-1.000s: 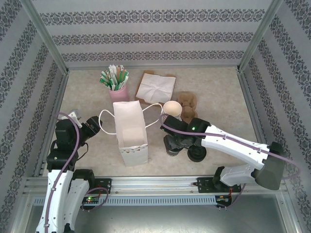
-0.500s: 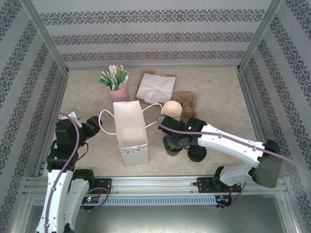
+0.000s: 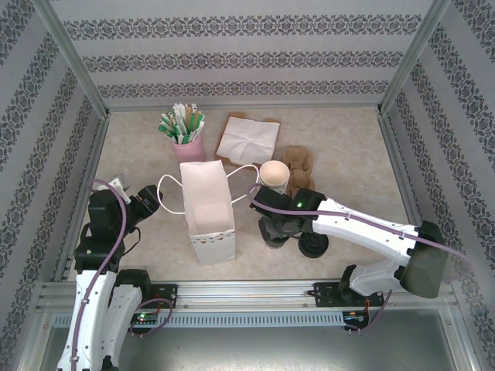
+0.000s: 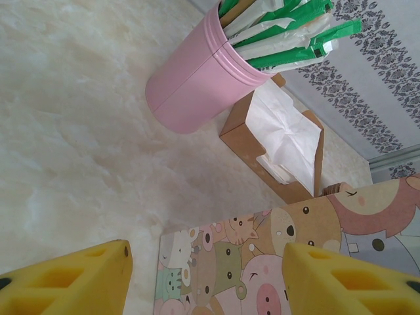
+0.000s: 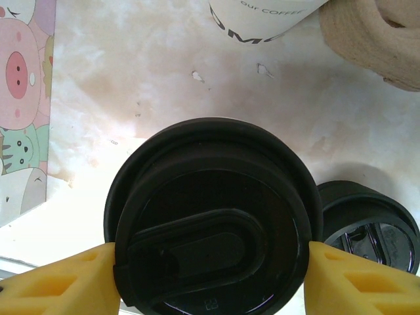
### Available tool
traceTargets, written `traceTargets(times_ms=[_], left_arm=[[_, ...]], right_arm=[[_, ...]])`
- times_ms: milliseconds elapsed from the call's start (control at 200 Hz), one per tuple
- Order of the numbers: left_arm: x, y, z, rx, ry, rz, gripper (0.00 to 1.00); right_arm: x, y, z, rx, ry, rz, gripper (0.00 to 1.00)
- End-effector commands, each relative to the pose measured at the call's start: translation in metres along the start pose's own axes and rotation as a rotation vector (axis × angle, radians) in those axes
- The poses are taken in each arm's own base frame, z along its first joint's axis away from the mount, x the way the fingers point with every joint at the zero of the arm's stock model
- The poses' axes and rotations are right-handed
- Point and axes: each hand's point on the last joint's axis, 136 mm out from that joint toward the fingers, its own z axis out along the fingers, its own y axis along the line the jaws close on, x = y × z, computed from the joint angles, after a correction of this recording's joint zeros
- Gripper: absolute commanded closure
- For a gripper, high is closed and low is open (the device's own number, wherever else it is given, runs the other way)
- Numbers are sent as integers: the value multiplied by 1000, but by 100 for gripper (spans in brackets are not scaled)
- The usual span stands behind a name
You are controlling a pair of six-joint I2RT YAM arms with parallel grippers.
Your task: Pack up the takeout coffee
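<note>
From above you cannot make out the right fingers point(image 3: 272, 232): the arm's dark wrist covers them and nearly all of the takeout coffee point(image 5: 210, 216) beneath. The cup's paper wall is hidden in the right wrist view too; there you look straight down on the black lid, its near edge cut off by the frame. Two yellow tips sit against the lid's rim, one on each side, gripping it at a middling spread. Whether the cup rests on the counter point(image 5: 164, 92) or hangs just off it, you cannot tell. The left fingers point(image 3: 157, 202) are also hard to read from above. The left wrist view shows them spread wide, holding nothing, with only their tips in frame.

Just beyond the right fingers stands the stack of lidless cups point(image 5: 262, 20), cut off at the top, with the brown pulp carrier point(image 5: 374, 39) beside it. A loose black lid point(image 5: 371, 226) lies close by on their right side. The white paper bag point(image 3: 207, 209) stands upright and open between the two sets of fingers, one loop handle just by the left fingers. Ahead of the left fingers are a pink tumbler point(image 4: 197, 85) of green and white wrapped sticks and a napkin box point(image 4: 279, 141).

The bag's cartoon-animal print shows in both wrist views; from above the bag reads plain white.
</note>
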Motion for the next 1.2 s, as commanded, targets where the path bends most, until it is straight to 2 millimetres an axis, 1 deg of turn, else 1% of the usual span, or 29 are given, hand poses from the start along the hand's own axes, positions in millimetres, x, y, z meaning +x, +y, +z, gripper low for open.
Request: traceTargets(times_ms=[0, 180, 315, 410, 510, 580, 684, 769, 909, 1089, 1194], left_arm=[[4, 5, 0, -10, 8, -15, 37], [4, 5, 0, -9, 7, -14, 37], [5, 5, 0, -9, 9, -15, 37], [5, 6, 0, -11, 11, -16, 37], [6, 5, 1, -7, 13, -19, 37], [6, 5, 1, -4, 13, -19, 37], [5, 4, 0, -1, 14, -18, 37], [6, 3, 0, 1, 17, -20, 38], [7, 4, 1, 0, 19, -24, 38], [7, 3, 0, 3, 20, -24, 38], [6, 3, 1, 4, 19, -27, 38]], right_arm=[[33, -24, 19, 147, 151, -44, 36], [44, -30, 26, 207, 231, -80, 40], [51, -34, 31, 236, 275, -97, 40], [52, -32, 32, 212, 276, -81, 40], [50, -20, 32, 113, 261, -33, 41], [48, -18, 31, 66, 243, -3, 40], [53, -26, 34, 84, 268, -1, 41], [60, -34, 36, 134, 310, -25, 41], [64, -43, 38, 201, 357, -69, 41], [67, -50, 38, 245, 391, -103, 41], [69, -48, 39, 230, 411, -109, 41]])
